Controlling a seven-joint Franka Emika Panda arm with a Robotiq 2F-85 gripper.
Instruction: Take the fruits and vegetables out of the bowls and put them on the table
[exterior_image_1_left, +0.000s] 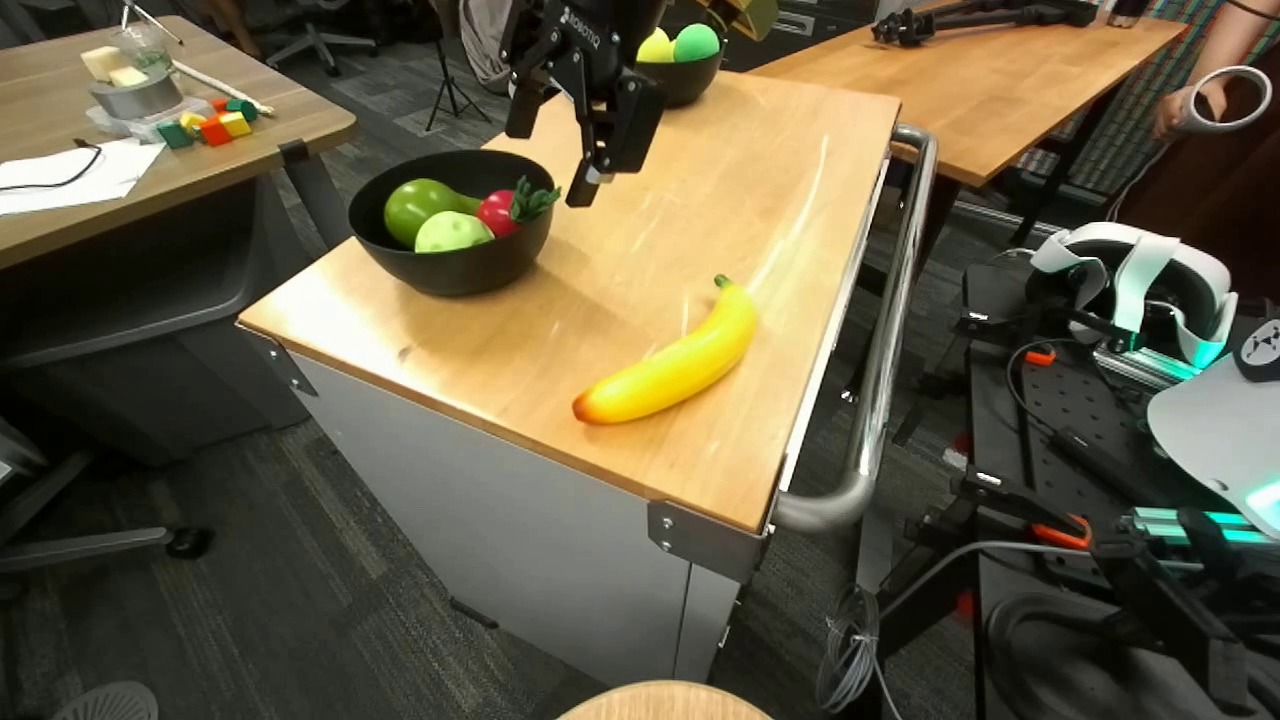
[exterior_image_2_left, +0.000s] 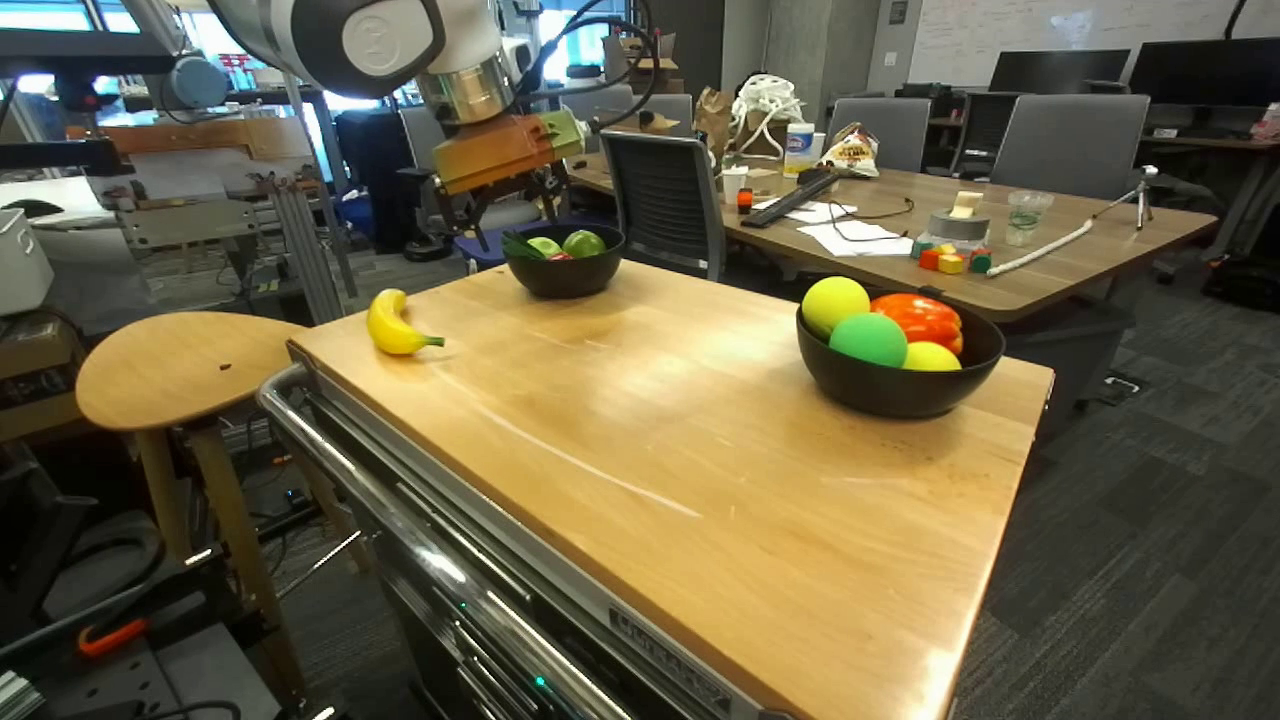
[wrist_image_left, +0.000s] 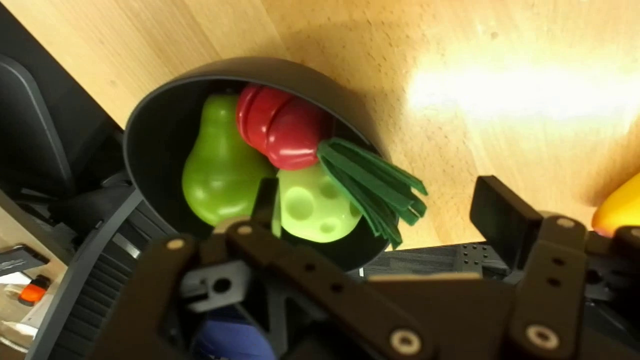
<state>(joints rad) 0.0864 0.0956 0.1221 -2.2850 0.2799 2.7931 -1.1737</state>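
A near black bowl (exterior_image_1_left: 450, 276) (exterior_image_2_left: 566, 283) (wrist_image_left: 172, 145) holds a green pear (exterior_image_1_left: 418, 208) (wrist_image_left: 225, 165), a red radish (exterior_image_1_left: 497, 213) (wrist_image_left: 290, 125) with dark green leaves over the rim, and a pale green dimpled piece (exterior_image_1_left: 452, 232) (wrist_image_left: 312, 205). A yellow banana (exterior_image_1_left: 680, 365) (exterior_image_2_left: 393, 325) (wrist_image_left: 622, 207) lies on the wooden table (exterior_image_1_left: 740, 210) (exterior_image_2_left: 600, 430). A far black bowl (exterior_image_1_left: 690, 85) (exterior_image_2_left: 890, 395) holds a red pepper (exterior_image_2_left: 920, 318), a green ball (exterior_image_2_left: 868, 340) and yellow balls (exterior_image_2_left: 835, 304). My gripper (exterior_image_1_left: 555, 155) (wrist_image_left: 387, 205) is open and empty, above the near bowl's radish side.
A metal handle rail (exterior_image_1_left: 890, 330) (exterior_image_2_left: 430, 540) runs along a table side. A round stool (exterior_image_2_left: 190, 365) stands beside the banana end. A grey chair (exterior_image_2_left: 665, 200) stands behind the near bowl. Another table (exterior_image_2_left: 1060, 240) holds blocks, tape and paper.
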